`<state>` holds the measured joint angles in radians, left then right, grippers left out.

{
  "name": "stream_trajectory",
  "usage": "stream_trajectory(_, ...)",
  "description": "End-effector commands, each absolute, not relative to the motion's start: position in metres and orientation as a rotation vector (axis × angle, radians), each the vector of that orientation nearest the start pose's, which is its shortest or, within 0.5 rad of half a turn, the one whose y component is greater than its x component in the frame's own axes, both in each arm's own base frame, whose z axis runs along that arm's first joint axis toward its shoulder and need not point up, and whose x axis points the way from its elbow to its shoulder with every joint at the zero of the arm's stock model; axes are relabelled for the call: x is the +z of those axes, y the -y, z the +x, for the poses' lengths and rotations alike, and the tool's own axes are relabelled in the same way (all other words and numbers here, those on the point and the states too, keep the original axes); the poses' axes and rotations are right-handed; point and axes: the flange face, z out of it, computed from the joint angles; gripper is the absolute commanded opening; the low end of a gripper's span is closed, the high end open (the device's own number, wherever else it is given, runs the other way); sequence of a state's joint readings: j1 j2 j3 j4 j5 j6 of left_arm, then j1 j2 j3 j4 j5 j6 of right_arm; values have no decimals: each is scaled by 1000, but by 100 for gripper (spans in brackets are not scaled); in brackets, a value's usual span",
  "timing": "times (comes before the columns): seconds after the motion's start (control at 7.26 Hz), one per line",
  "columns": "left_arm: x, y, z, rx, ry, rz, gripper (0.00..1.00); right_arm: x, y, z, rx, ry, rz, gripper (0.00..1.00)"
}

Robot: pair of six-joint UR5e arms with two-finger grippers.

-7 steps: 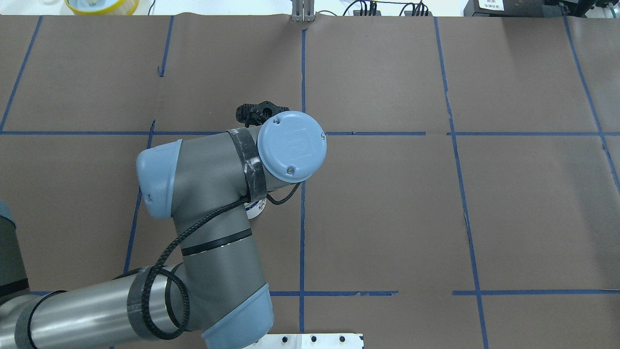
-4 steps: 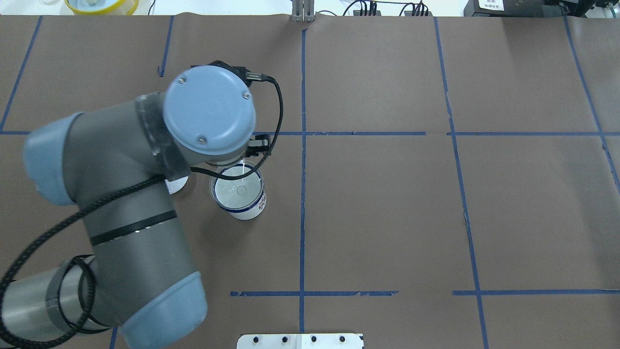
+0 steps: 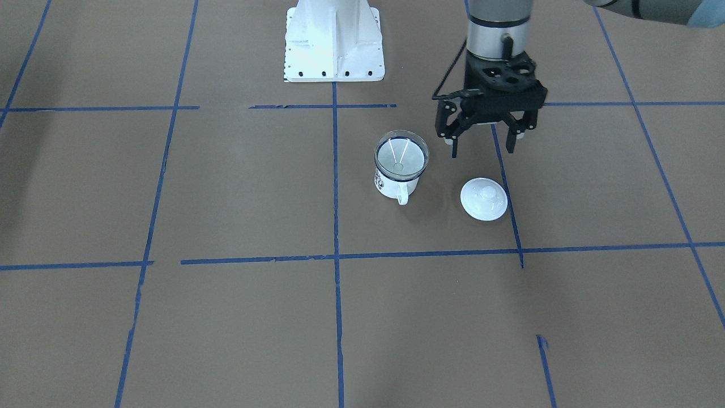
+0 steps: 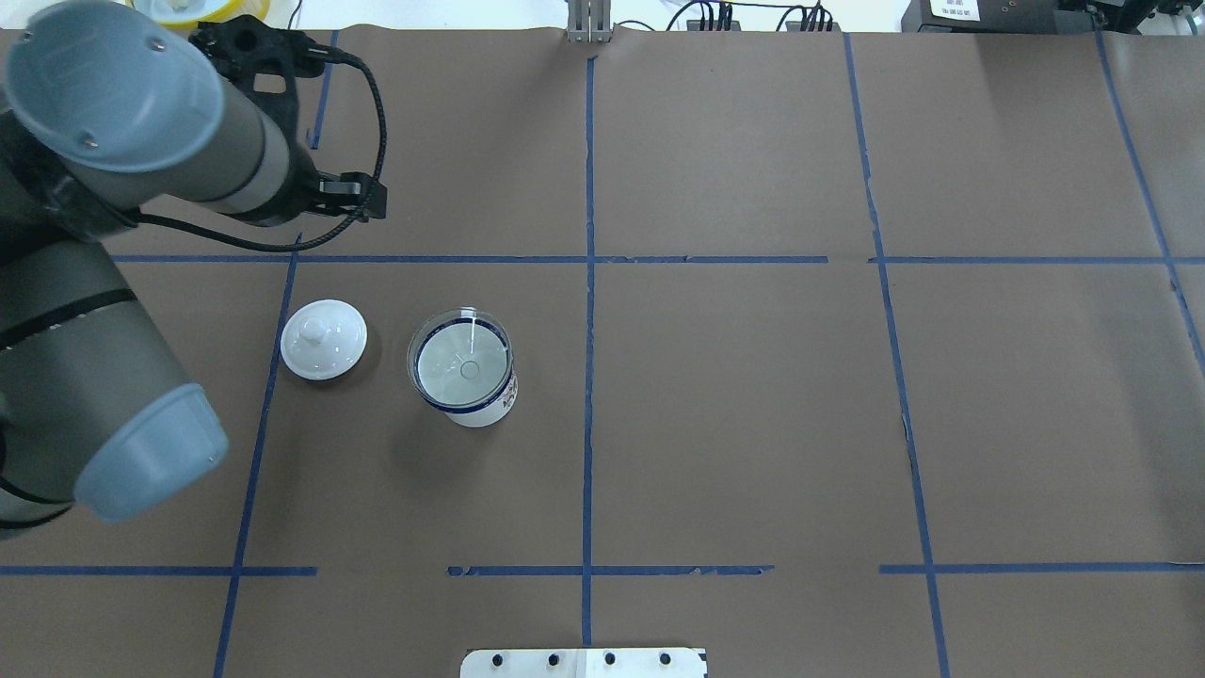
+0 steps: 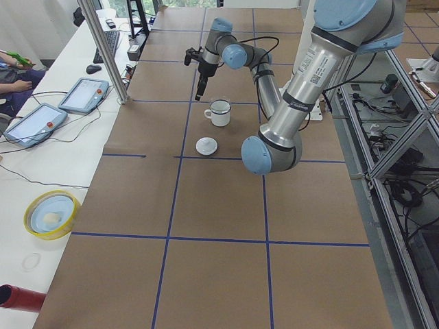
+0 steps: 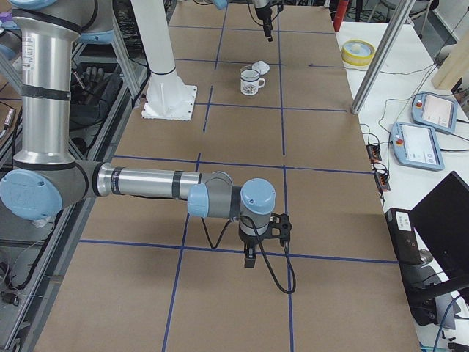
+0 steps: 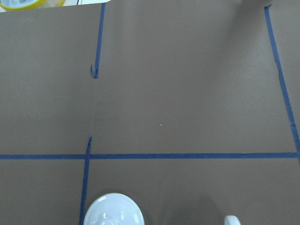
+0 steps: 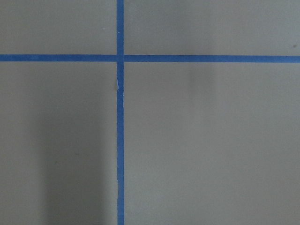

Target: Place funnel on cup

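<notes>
Left arm (image 4: 85,320) has swung way off since a second ago. It was parked right over the mug, hiding it, and now it's pulled back toward 10 o'clock in the overhead view, so everything underneath is in plain sight.

Big to small: the brown counter (image 4: 753,424) with its blue tape grid carries it all. The right arm (image 6: 139,182) sits low at the far end, well away from the action. I can tell the right gripper (image 6: 250,262) is apart, since the side camera catches it.

The left gripper (image 3: 482,148) hangs above the counter at about 11 o'clock from the mug in the overhead view. Its fingers are spread apart with nothing between them.

The white enamel mug (image 4: 482,412) stands upright a bit left of center. The white knobbed lid (image 4: 323,339) lies at its 9 o'clock, close by but not touching. The clear funnel (image 4: 463,363) is seated in the mug's mouth, bowl resting on the blue rim and looking level.

So I'd say the placing is basically done and what's left is the retreat. To do that well, I'd keep the gripper high and spread, move away from the mug rather than back across it, and stay clear of the lid. That funnel looks light and would probably tip with any nudge.
</notes>
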<state>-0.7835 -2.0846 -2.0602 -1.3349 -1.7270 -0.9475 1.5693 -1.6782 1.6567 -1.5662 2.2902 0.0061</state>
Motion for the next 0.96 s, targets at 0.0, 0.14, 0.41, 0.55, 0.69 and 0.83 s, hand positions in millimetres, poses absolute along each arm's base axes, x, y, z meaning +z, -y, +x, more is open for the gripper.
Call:
stream_trajectory(0.0, 265, 527, 261, -4, -661, 389, 100, 670, 445, 67, 10, 719, -19, 100)
stream_trajectory(0.14, 292, 551, 234, 47, -639, 359, 100, 671, 445, 67, 11, 719, -20, 100)
stream_trajectory(0.41, 373, 593, 179, 141, -665, 300, 100, 670, 445, 67, 10, 719, -19, 100)
stream_trajectory(0.55, 436, 575, 165, 186, -667, 309, 100, 670, 445, 67, 10, 719, -19, 100)
stream_trajectory(0.69, 486, 585, 117, 184, -645, 361, 100, 671, 445, 67, 11, 719, -20, 100)
stream_trajectory(0.83, 535, 581, 93, 247, -666, 325, 100, 670, 445, 67, 10, 719, -19, 100)
